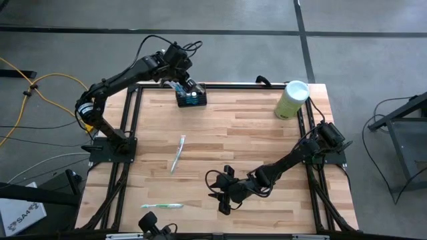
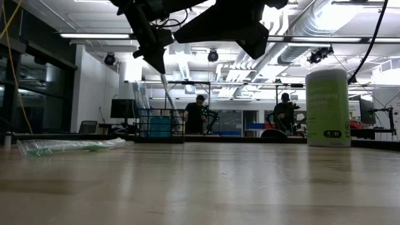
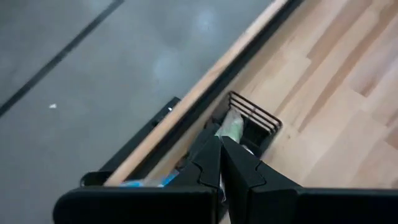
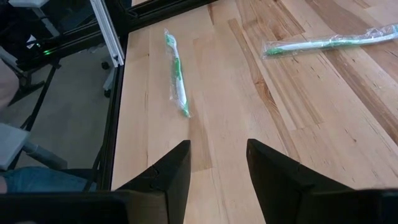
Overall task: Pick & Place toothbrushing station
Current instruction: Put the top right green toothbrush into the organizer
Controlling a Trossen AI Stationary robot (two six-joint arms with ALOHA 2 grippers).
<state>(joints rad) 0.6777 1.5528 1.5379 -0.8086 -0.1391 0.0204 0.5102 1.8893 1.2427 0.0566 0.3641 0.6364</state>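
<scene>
My left end effector point(image 1: 181, 85) hangs over the far edge of the worktop point(image 1: 253, 140), its fingers point(image 3: 239, 168) pressed together on a wrapped toothbrush point(image 3: 231, 126). That toothbrush stands steeply, leaning a little, with its lower end down in the toothbrushing station point(image 1: 191, 98). The station is a small black slotted caddy sitting flat on the worktop right against the far edge, left of centre. Its long axis runs roughly along that edge, turned slightly off it, and its open slots face upward. In my left wrist view I see its barred rim point(image 3: 254, 112) just past my fingertips, close to the edge of the wood.

My right end effector point(image 1: 225, 197) waits low over the near middle of the worktop, fingers point(image 4: 273, 171) spread apart with nothing between them. Ahead of it two more wrapped toothbrushes lie flat. One point(image 1: 177, 154) is near the middle left, its length running mostly near to far. The other point(image 1: 161, 206) lies by the near edge, lengthwise along that edge.

A pale green cylinder with a white lid point(image 1: 292, 99) stands upright at the far right corner, well apart from the station.
</scene>
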